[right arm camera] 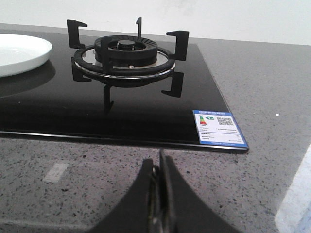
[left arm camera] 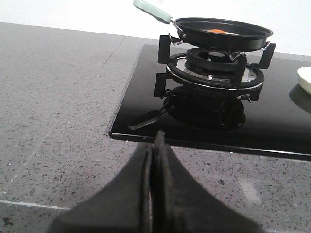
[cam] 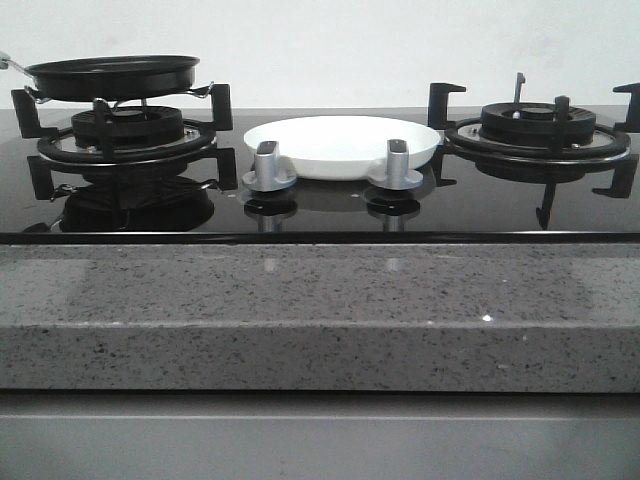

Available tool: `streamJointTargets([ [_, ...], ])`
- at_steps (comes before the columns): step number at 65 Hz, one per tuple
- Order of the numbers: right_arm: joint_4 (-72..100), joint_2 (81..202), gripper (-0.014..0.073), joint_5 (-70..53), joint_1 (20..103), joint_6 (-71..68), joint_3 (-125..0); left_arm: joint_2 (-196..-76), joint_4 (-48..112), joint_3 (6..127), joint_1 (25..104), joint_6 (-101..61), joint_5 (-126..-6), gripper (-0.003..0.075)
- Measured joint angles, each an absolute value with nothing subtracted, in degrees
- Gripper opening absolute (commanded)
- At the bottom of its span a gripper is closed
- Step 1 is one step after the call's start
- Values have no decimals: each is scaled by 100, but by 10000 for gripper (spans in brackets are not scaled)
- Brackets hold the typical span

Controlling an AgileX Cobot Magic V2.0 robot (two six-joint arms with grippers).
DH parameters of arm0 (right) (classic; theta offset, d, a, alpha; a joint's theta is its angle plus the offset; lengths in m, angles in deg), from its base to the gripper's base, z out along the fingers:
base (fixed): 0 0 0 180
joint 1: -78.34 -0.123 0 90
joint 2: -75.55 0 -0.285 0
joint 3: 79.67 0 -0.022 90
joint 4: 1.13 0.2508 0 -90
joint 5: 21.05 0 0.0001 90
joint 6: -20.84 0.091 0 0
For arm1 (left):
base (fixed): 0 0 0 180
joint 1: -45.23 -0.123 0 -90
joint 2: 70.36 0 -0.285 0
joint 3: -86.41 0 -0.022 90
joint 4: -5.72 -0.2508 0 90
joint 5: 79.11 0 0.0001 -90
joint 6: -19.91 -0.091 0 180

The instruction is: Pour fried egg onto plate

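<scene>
Egg (left arm camera: 218,31), seemingly, lies in the pan (left arm camera: 222,34); both grippers (left arm camera: 154,145) (right arm camera: 159,162) hang closed above the speckled counter (cam: 300,310).

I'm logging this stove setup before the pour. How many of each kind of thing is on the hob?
Burner grates: 2 (left, right)
Control knobs: 2 (left, right)
Frying pan: 1
Plate: 1
Fried egg: 1, in the pan
Label sticker: 1
Total: 8
</scene>
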State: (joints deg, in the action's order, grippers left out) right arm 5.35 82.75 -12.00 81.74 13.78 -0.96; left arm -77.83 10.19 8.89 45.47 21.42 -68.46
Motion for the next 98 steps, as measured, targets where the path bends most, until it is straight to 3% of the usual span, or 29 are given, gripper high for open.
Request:
streamJointTargets([
  [98,535,8275,-58,-1389,8174,1378,-96,-7783,1019,901,4547,2142,-7192,-20],
])
